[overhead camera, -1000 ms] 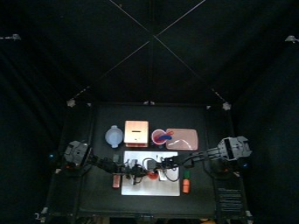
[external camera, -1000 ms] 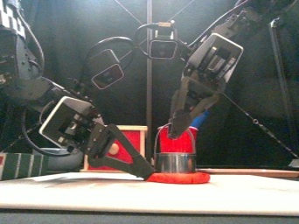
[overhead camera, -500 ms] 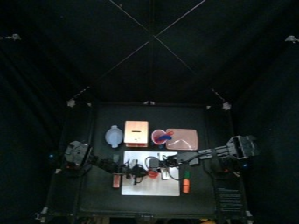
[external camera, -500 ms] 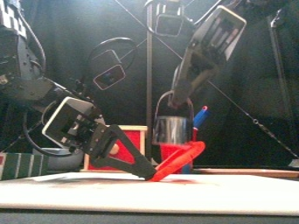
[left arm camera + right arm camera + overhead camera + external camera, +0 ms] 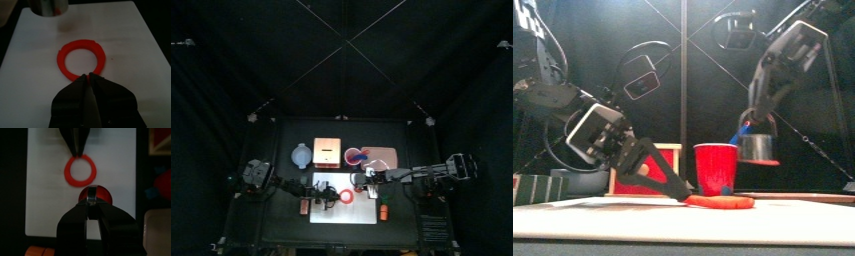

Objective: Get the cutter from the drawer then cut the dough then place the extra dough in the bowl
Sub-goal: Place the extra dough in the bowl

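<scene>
A red dough ring lies flat on the white cutting board. My left gripper is shut, its tips resting on the ring's near edge. To the right and above the board hangs the round metal cutter. My right gripper is shut on its wire handle. A red disc of dough sits in the cutter's mouth. In the right wrist view the ring lies beyond the cutter, with the left arm's jaws at its far edge.
Behind the board stand the blue-grey bowl, the wooden box and the pink tray. The red cup with a blue knife stands just behind the ring. A small orange toy lies at the board's right edge.
The right gripper has lifted the cutter off the board and carried it up and to the right. The dough ring tipped up with it, then dropped flat. The left gripper stayed at the ring's edge.
</scene>
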You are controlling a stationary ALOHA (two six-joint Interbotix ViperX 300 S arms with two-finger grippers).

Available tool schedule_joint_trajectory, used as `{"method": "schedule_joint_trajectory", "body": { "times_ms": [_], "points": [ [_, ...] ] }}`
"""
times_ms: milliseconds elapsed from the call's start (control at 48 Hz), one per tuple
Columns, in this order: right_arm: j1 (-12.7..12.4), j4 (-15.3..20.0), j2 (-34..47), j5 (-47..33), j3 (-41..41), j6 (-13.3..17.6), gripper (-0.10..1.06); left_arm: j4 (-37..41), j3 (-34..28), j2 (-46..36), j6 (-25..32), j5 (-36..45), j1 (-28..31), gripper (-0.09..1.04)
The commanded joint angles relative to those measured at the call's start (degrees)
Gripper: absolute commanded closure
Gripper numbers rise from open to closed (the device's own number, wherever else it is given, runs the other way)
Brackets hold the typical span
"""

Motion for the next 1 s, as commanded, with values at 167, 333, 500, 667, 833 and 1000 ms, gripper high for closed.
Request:
{"method": "schedule_joint_trajectory", "body": {
  "times_ms": [167,333,500,667,833,1000],
  "points": [
    [-1.6,1.2,-1.5,-4.9,1.9,0.1,0.50,0.6,0.1,-2.9,0.2,-0.2,0.7,0.36],
    [-1.7,3.3,-1.1,-5.6,3.6,0.1,0.43,0.9,0.1,-3.1,0.3,-0.2,0.8,0.35],
    [-1.8,5.9,-1.1,-5.7,3.7,0.1,0.30,2.5,0.1,-3.4,0.3,-0.2,0.8,0.35],
    [-1.8,6.2,-1.2,-5.8,3.2,0.1,0.22,6.7,0.4,-4.0,0.6,-0.2,0.6,0.34],
    [-1.8,6.2,-1.2,-6.9,1.9,0.0,0.21,7.5,0.4,-4.5,0.8,-0.3,0.6,0.34],
    [-1.8,6.3,-1.2,-8.1,1.6,0.0,0.21,7.9,1.1,-5.4,0.8,-0.4,0.1,0.33]
  ]
}}
